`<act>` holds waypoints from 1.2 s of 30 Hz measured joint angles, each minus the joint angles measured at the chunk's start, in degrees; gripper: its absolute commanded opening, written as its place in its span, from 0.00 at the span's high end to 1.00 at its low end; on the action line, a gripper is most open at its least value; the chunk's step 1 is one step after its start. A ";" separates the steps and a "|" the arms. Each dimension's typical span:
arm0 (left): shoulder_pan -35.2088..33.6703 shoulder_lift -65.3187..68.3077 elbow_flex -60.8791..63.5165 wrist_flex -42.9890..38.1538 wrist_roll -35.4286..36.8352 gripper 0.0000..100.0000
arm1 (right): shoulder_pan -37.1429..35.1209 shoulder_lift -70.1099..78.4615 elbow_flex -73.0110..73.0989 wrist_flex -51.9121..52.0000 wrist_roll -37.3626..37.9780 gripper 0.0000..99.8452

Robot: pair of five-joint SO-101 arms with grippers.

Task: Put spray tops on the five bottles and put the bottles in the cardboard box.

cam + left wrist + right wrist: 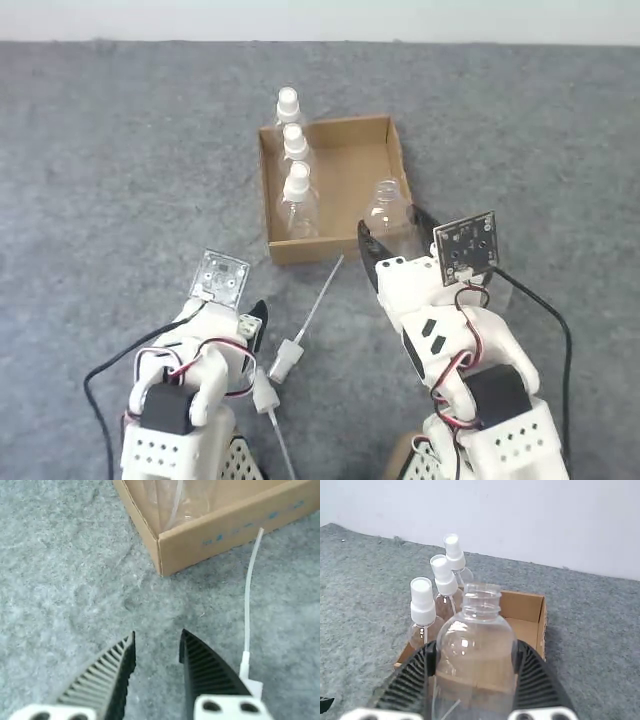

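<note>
A grey mat (120, 150) covers the whole table, and the right wrist view adds a white wall (545, 515) behind it. One cardboard box (310, 250) sits open in the middle. The high view shows its full outline, while the left wrist view shows one near corner (165, 550) with clear plastic inside. The right gripper (393, 232) is clamped around one open-necked bottle (387, 205) at the box corner nearest that arm. Its own wrist view shows both ribbed fingers (412, 672) pressed against the bottle's sides and the bare threaded neck (481, 597). Whether the base rests in the box cannot be told. The left gripper (157, 635) hangs slack over bare mat short of the box, with its jaws parted and nothing between them. Four bottles can be counted: the held one and three capped bottles (298, 195), which stand upright in a row along the far side of the box from the right arm. Two spray tops lie loose on the mat between the arms. One (287, 358) has its dip tube pointing at the box front, and that tube runs just beside the left gripper in the left wrist view (248, 590). The other (265, 395) lies nearer the arm bases, with its tube trailing away from the box.
</note>
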 measured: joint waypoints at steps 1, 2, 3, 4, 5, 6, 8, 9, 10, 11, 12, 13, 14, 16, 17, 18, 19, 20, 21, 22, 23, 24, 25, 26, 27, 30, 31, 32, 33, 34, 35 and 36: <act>0.00 0.00 0.00 0.00 -0.09 0.86 | 0.00 0.00 0.00 0.00 0.00 0.98; 0.00 0.00 0.00 0.00 -0.09 0.86 | 0.00 0.00 0.00 0.00 0.00 0.98; 0.00 0.00 0.00 0.00 -0.09 0.86 | 0.00 0.00 0.00 0.00 0.00 0.98; 0.00 0.00 0.00 0.00 -0.09 0.86 | 0.00 0.00 0.00 0.00 0.00 0.98; 0.00 0.00 0.00 0.00 -0.09 0.86 | 0.00 0.00 0.00 0.00 0.00 0.98; 0.00 0.00 0.00 0.00 -0.09 0.86 | 0.00 0.00 0.00 0.00 0.00 0.98; 0.00 0.00 0.00 0.00 -0.09 0.86 | 0.00 0.00 0.00 0.00 0.00 0.98; 0.00 0.00 0.00 0.00 -0.09 0.86 | 0.00 0.00 0.00 0.00 0.00 0.98; 0.00 0.00 0.00 0.00 -0.09 0.86 | 0.00 0.00 0.00 0.00 0.00 0.98; 0.00 0.00 0.00 0.00 -0.09 0.86 | 0.00 0.00 0.00 0.00 0.00 0.98; 0.00 0.00 0.00 0.00 -0.09 0.86 | 0.00 0.00 0.00 0.00 0.00 0.98; 0.00 0.00 0.00 0.35 -0.09 0.86 | 0.00 0.00 0.00 0.00 0.00 0.98; 0.00 0.00 -0.44 0.79 -0.09 0.86 | 0.00 0.00 0.00 0.00 0.00 0.98; 0.00 0.00 -2.11 1.58 -0.09 0.87 | 0.00 0.00 0.00 0.00 0.00 0.98; 0.00 0.00 -3.08 1.93 -0.09 0.88 | 0.00 0.00 0.00 0.00 0.00 0.98; 0.00 0.00 -4.04 2.37 -0.44 0.89 | 0.00 0.00 0.00 0.00 0.00 0.98; 0.00 0.00 -4.75 2.64 -1.67 0.91 | 0.26 0.00 0.00 0.00 0.00 0.98; 0.00 0.00 -5.27 2.90 -2.90 0.91 | 0.79 0.00 0.00 0.00 0.00 0.98; 0.00 0.00 -5.80 3.16 -4.31 0.91 | 1.49 0.00 0.00 0.00 0.00 0.98; 0.00 0.00 -6.33 3.34 -5.19 0.91 | 2.02 0.00 0.00 0.00 0.00 0.98; 0.00 0.00 -6.95 3.69 -5.80 0.91 | 2.64 0.00 0.00 0.00 0.00 0.98; 0.00 0.00 -7.65 4.04 -6.24 0.91 | 2.90 0.00 0.00 0.00 0.00 0.98; 0.00 0.00 -8.53 4.48 -6.59 0.91 | 3.08 0.00 0.00 -0.26 0.00 0.98; 0.00 0.00 -9.41 4.92 -6.86 0.91 | 3.08 0.00 0.00 -0.53 0.00 0.98; 0.00 0.00 -10.37 5.36 -6.86 0.91 | 2.90 0.00 0.00 -0.53 0.00 0.98; 0.00 0.00 -13.45 6.24 -7.65 0.92 | 2.81 0.00 1.32 -1.67 0.00 0.98; 0.00 0.26 -14.51 6.33 -7.82 0.92 | 2.99 0.00 1.93 -2.20 0.00 0.98; 0.00 1.32 -15.56 6.42 -8.00 0.93 | 3.08 0.00 2.29 -2.90 0.00 0.98; 0.00 3.43 -16.88 6.42 -8.00 0.94 | 3.08 0.00 2.73 -3.34 0.00 0.98; 0.00 5.89 -18.20 6.42 -8.00 0.95 | 2.99 0.00 2.99 -3.69 0.00 0.98; 0.00 8.88 -19.78 6.42 -8.00 0.97 | 2.99 0.00 2.99 -3.78 0.00 0.98; 0.00 11.78 -21.45 6.42 -8.00 0.98 | 2.99 0.00 2.99 -3.87 0.00 0.98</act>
